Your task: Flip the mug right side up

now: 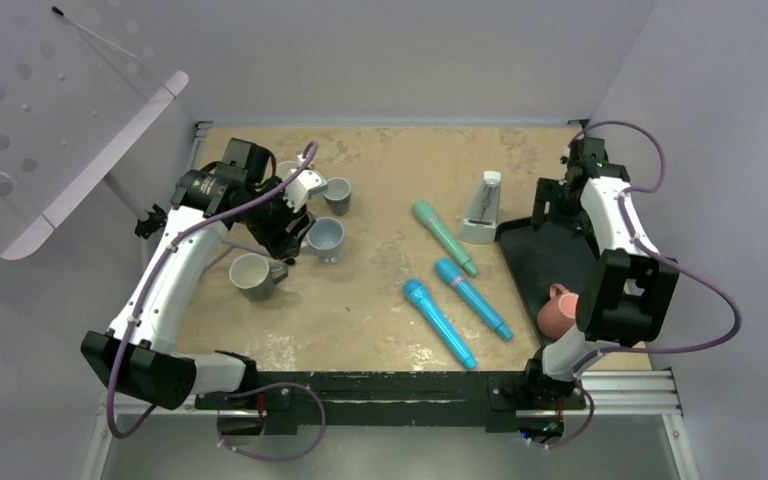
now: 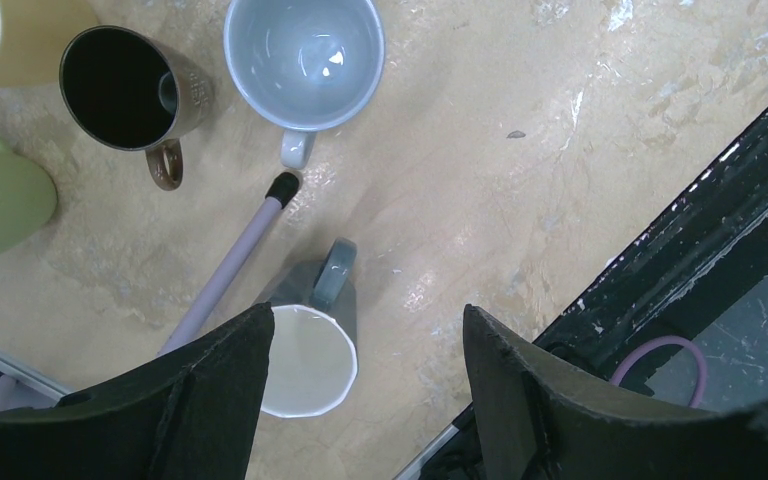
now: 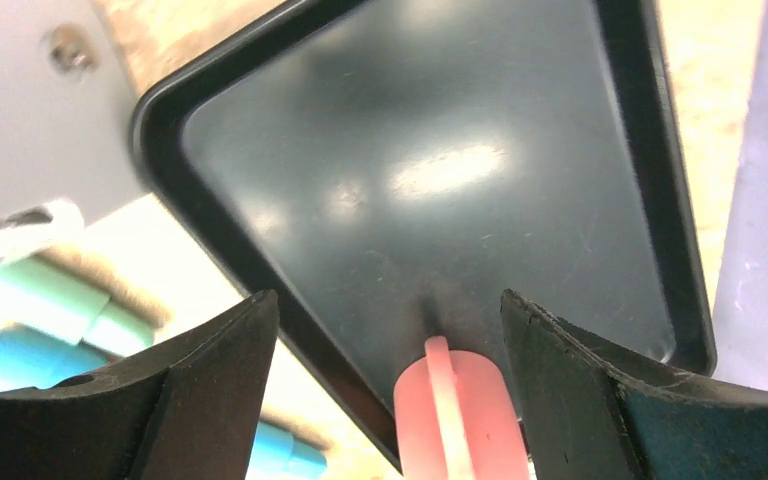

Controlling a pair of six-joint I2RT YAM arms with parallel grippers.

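The grey mug stands mouth-up on the table, handle pointing away from the arm. The left gripper hangs above it, jaws spread wide and holding nothing; the mug sits under the gap, close to one finger. The right gripper, also wide, hovers over the black tray.

Light glints off a glossy glazed pale-blue mug on the mottled, faintly sheened bench. The smooth black tray mirrors highlights. The left gripper has matt, grainy black jaws.
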